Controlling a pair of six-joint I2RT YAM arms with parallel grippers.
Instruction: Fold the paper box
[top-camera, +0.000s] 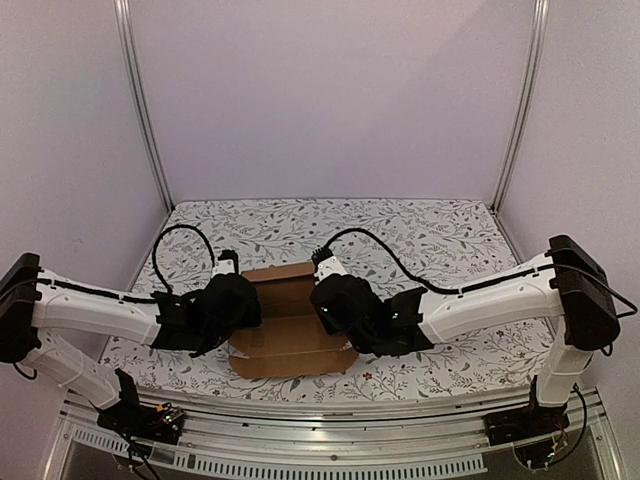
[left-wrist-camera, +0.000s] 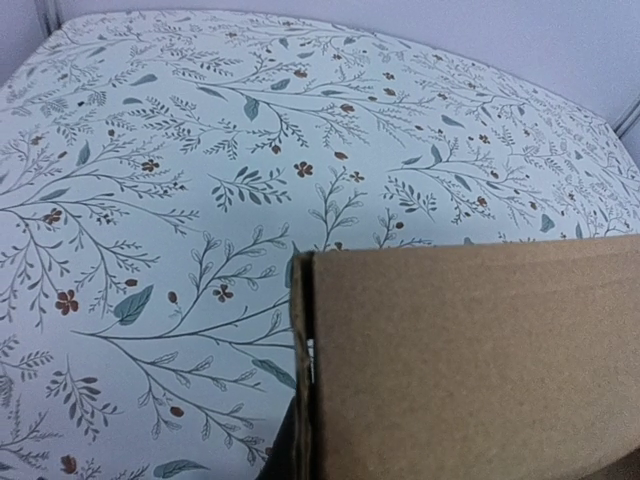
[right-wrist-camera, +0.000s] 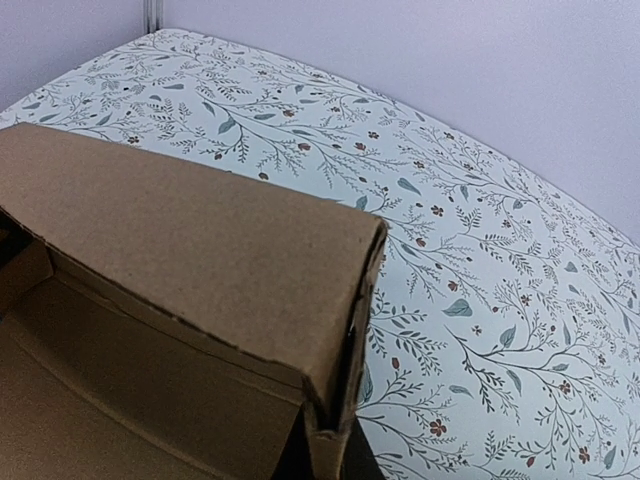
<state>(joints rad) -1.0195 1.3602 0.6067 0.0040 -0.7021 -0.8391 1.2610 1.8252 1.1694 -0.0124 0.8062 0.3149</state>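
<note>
The brown paper box (top-camera: 290, 338) lies partly folded in the middle of the table, its side walls raised. My left gripper (top-camera: 248, 300) is shut on the box's left wall. In the left wrist view that doubled wall (left-wrist-camera: 303, 380) stands as a thin edge, with a dark finger (left-wrist-camera: 276, 450) just left of it. My right gripper (top-camera: 322, 300) is shut on the right wall. Up close, the folded-over wall (right-wrist-camera: 345, 400) sits between dark fingers (right-wrist-camera: 362, 465), with the box's inside (right-wrist-camera: 120, 400) to the left.
A floral cloth (top-camera: 420, 240) covers the table. Aluminium posts (top-camera: 140, 100) (top-camera: 520, 100) stand at the back corners against white walls. Black cables (top-camera: 185, 235) (top-camera: 390, 255) loop over both arms. The table's metal rail (top-camera: 320, 420) runs along the near edge.
</note>
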